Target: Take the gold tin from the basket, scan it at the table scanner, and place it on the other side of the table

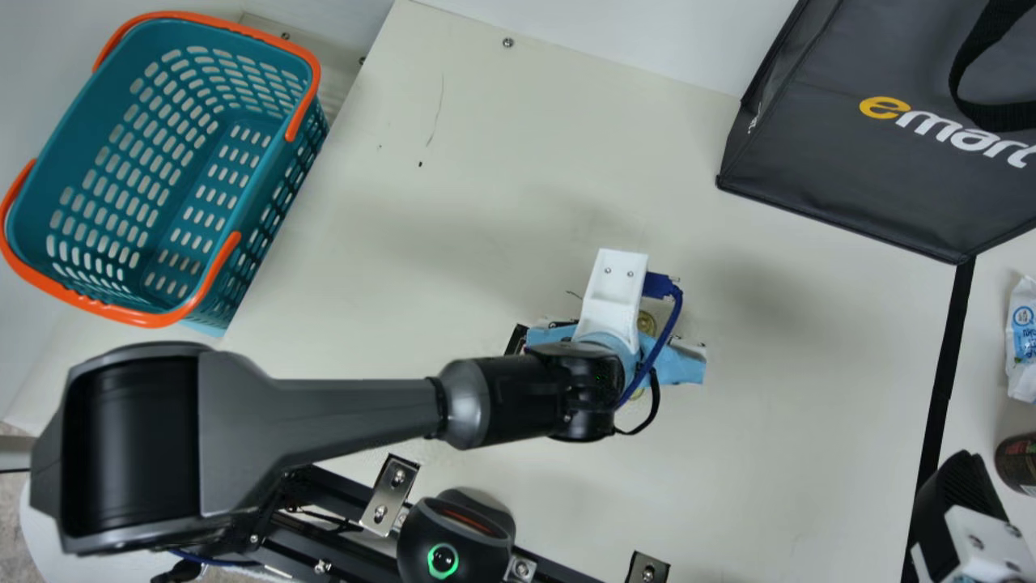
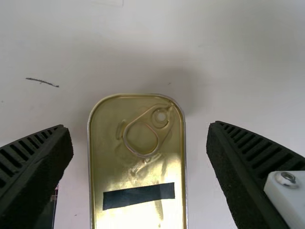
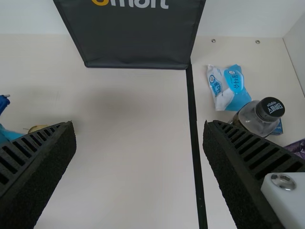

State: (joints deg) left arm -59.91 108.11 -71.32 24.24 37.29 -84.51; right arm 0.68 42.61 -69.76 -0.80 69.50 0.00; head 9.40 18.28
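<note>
Table free between basket and bag; left arm blocks near side

gold tin flat on the cream table, ring-pull side up

Pale wall behind a cream, lightly marked table

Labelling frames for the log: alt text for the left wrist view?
Gold tin, pull ring up, on the cream table, between the spread fingers of the left gripper, with visible gaps on both sides. A black strip crosses its lid.
</note>
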